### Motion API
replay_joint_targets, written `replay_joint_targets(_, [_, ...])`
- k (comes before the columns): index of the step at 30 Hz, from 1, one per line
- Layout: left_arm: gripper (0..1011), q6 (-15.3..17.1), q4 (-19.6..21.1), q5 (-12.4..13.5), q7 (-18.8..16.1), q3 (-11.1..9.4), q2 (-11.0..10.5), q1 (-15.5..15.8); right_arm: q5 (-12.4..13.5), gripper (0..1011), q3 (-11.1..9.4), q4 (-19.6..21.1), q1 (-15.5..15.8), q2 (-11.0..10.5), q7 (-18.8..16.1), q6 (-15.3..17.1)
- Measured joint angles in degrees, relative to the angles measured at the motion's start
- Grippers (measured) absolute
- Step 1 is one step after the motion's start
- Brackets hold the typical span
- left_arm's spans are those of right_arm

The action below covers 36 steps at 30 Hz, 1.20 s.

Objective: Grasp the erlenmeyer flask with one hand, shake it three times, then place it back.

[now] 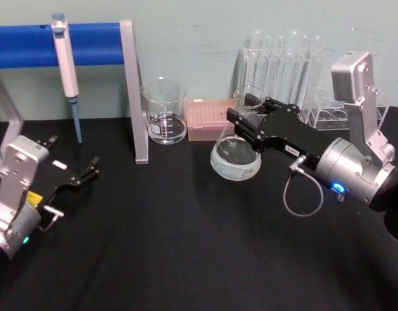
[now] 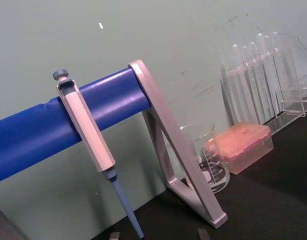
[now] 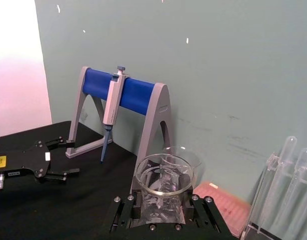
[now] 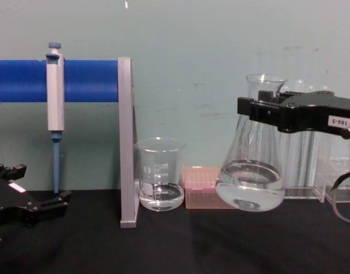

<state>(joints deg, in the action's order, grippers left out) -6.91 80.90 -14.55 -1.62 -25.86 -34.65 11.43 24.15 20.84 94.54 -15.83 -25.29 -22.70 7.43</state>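
The right gripper (image 1: pixel 252 115) is clenched on the neck of the erlenmeyer flask (image 1: pixel 236 159), just under its flared lip. It holds the flask clear of the black worktop (image 1: pixel 186 253), slightly right of centre in the head view. In the chest view the base hangs above the surface and tips a little, with a shallow pool of clear liquid in the bottom. The grasp and lift look done, so the step in hand is most likely the shaking. How many of the three shakes are done cannot be told.

The next move calls for short, controlled swings that keep the neck from slipping in the jaws and the liquid low. After that, the base needs to be levelled before it goes straight down onto bare worktop.

Space behind the flask is tight. A glass beaker (image 1: pixel 165 113) stands at about 10 o'clock from it, a pink tip box (image 1: pixel 205 120) at 11 o'clock and a rack of test tubes (image 1: pixel 283 65) at 1 o'clock, all near. A wide swing toward the wall could strike them, while the side toward 6 o'clock is open. A pipette (image 1: pixel 66 65) hangs on a blue-barred stand (image 1: pixel 89 44) far off at 9 o'clock. The left gripper (image 3: pixel 66 156) is parked at 8 o'clock, jaws spread and holding nothing, well apart from the flask.
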Motion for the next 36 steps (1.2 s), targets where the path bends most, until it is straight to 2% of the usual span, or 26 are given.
replay_joint_targets(25, [1001, 0.0, 0.0, 0.0, 0.0, 0.0, 0.0, 0.0, 0.58, 450, 0.59, -1.25, -0.65, 0.02, -0.61, -0.49])
replay_joint_targets(32, [1001, 0.0, 0.0, 0.0, 0.0, 0.0, 0.0, 0.0, 1.75, 450, 1.7, -1.6, -0.99, -0.56, -3.8, -1.63])
replay_joint_targets(36, [1001, 0.0, 0.0, 0.0, 0.0, 0.0, 0.0, 0.0, 3.09, 450, 3.19, -1.86, -1.45, -1.54, -7.51, -3.02])
